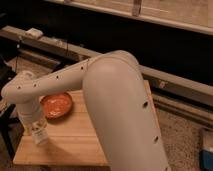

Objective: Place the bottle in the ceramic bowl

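My white gripper (pixel 39 135) hangs tilted at the table's front left, a little above the wood. The gripper points down from the pale wrist and is shut, with no bottle in it. The ceramic bowl (pixel 56 105), a shallow orange-red dish, sits on the table just behind and to the right of the gripper, and nothing is in it. My thick pale arm crosses the middle of the view and hides the table's right part.
The wooden table (pixel 75 142) stands on a speckled floor. A dark ledge with a rail (pixel 165 80) runs behind it. A dark object (pixel 6 75) is at the far left, and a blue-grey box (pixel 207 150) at the right edge.
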You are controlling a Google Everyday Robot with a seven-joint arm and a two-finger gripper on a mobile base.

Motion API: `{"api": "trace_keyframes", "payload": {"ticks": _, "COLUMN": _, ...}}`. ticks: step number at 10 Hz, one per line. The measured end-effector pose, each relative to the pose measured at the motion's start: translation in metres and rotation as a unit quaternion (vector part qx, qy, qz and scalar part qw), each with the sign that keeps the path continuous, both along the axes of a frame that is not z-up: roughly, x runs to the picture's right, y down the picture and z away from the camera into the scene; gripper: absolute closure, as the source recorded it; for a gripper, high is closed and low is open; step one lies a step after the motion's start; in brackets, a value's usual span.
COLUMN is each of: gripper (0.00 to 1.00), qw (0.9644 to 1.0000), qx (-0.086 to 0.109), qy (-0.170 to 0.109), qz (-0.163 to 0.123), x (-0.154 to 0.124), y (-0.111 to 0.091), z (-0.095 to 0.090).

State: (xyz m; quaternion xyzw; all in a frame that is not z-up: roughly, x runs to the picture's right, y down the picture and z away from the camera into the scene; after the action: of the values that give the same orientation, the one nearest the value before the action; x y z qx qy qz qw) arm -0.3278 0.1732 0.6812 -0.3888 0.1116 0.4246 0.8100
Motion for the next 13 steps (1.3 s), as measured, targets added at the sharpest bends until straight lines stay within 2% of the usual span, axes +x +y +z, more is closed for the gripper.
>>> {"api": "trace_keyframes", "payload": {"ticks": 2, "gripper": 1.0, "qw": 0.9999, "qx": 0.008, "qy": 0.0, "qz": 0.014, "x": 0.002, "y": -0.025, "z": 0.018}}
{"api": "trace_keyframes", "payload": {"ticks": 4, "gripper": 1.0, "qw": 0.9993, "qx": 0.018, "qy": 0.006, "qz": 0.031, "x": 0.009, "y": -0.057, "z": 0.049}}
{"api": "trace_keyframes", "payload": {"ticks": 7, "gripper": 0.97, "qw": 0.9979, "qx": 0.046, "qy": 0.02, "qz": 0.041, "x": 0.017, "y": -0.1, "z": 0.096}}
{"api": "trace_keyframes", "payload": {"ticks": 8, "gripper": 0.9, "qw": 0.9974, "qx": 0.055, "qy": 0.022, "qz": 0.041, "x": 0.017, "y": -0.109, "z": 0.108}}
{"api": "trace_keyframes", "payload": {"ticks": 10, "gripper": 0.68, "qw": 0.9967, "qx": 0.068, "qy": 0.02, "qz": 0.041, "x": 0.015, "y": -0.12, "z": 0.129}}
{"api": "trace_keyframes", "payload": {"ticks": 13, "gripper": 0.4, "qw": 0.9967, "qx": 0.067, "qy": 0.024, "qz": 0.037, "x": 0.014, "y": -0.113, "z": 0.15}}
